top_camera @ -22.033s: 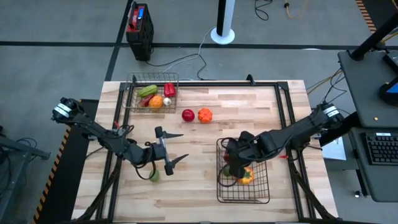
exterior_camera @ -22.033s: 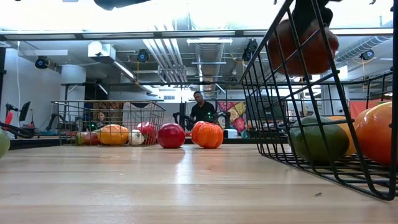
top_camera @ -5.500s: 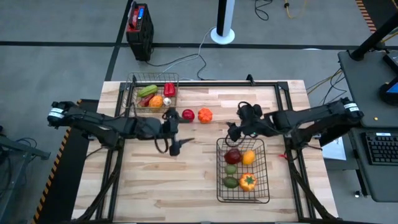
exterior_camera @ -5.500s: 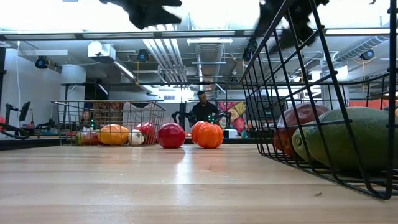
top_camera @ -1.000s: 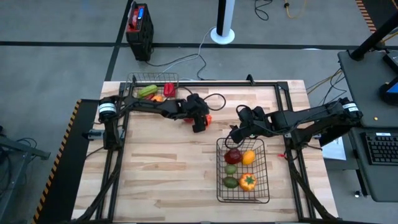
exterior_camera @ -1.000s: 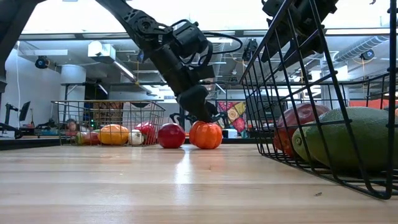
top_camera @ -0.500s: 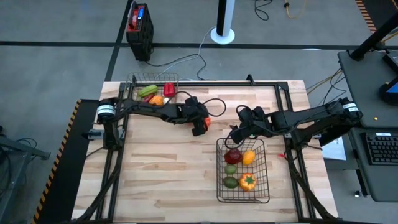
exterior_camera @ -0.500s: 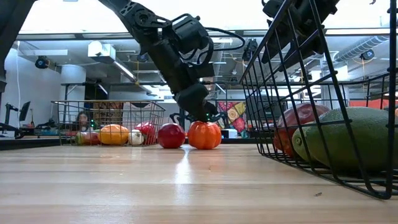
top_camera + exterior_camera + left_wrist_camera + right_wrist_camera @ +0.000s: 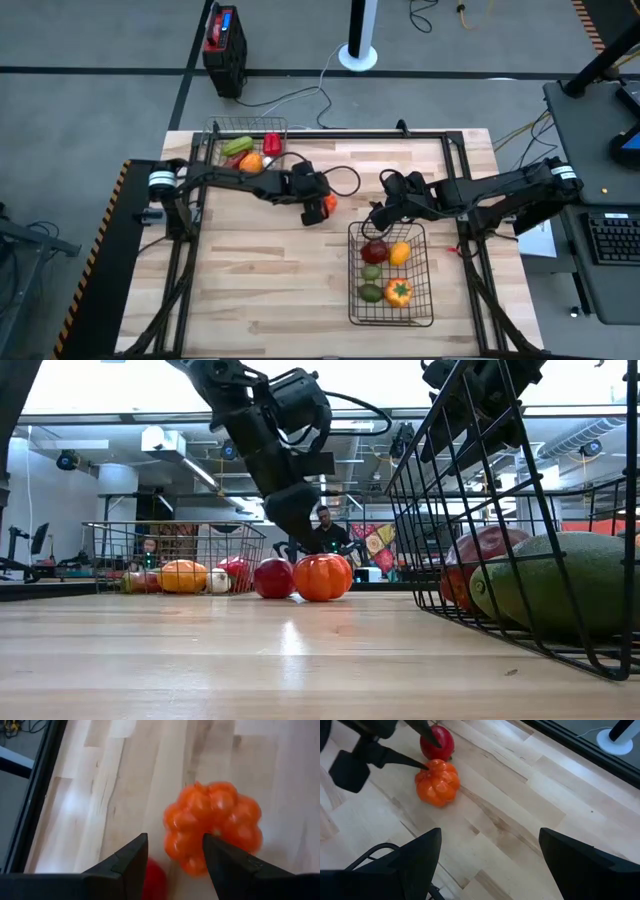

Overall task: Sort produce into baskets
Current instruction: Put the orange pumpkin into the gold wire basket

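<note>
An orange pumpkin-shaped piece of produce point(image 9: 329, 205) rests on the wood near mid-table, with a red round piece point(image 9: 437, 742) beside it on its far left side. My left gripper point(image 9: 175, 857) slants down over these two, open; the pumpkin point(image 9: 212, 825) lies just beyond its fingertips, not between them. My right gripper point(image 9: 490, 870) hangs open and empty above the far left corner of the larger basket point(image 9: 352, 300), which holds several pieces. The smaller basket point(image 9: 212, 150) at the far left holds green, orange, red and white pieces. My left gripper meets the pumpkin only with the tip of one finger point(image 9: 422, 764), which lies against the pumpkin's upper side point(image 9: 433, 768). The fingers come slanting down from the table's far left. The pumpkin sits on the table, not pinched.
Black frame rails point(image 9: 455, 170) run along the table's edges. Bare wood point(image 9: 260, 280) lies to the near left of the larger basket. A person point(image 9: 322, 525) sits far behind the table in the low view.
My left gripper has reached farther out toward mid-table and the right, coming down. The pumpkin has slid or rolled toward the near edge; the red piece stayed put.
</note>
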Controlling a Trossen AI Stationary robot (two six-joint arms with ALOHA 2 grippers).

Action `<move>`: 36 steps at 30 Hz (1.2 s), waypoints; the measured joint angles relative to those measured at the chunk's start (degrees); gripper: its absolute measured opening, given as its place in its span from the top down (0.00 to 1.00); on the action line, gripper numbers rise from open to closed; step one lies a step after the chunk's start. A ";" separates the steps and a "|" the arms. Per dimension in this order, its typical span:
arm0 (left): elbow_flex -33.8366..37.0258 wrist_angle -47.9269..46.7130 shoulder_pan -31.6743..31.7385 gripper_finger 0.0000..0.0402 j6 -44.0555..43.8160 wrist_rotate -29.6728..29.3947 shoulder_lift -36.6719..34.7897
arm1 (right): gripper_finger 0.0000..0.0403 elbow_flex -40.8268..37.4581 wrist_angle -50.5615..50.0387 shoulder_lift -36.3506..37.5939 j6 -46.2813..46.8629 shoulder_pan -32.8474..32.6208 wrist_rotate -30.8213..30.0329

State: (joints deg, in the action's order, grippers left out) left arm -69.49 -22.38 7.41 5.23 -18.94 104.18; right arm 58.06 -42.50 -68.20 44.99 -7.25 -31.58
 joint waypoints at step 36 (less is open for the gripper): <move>21.77 31.91 -2.45 1.00 8.05 4.06 -7.30 | 0.19 -0.22 1.79 0.00 -0.08 -0.02 0.02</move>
State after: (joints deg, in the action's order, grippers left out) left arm -47.72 9.54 4.95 13.29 -14.89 96.88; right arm 57.84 -40.71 -68.20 44.91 -7.27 -31.56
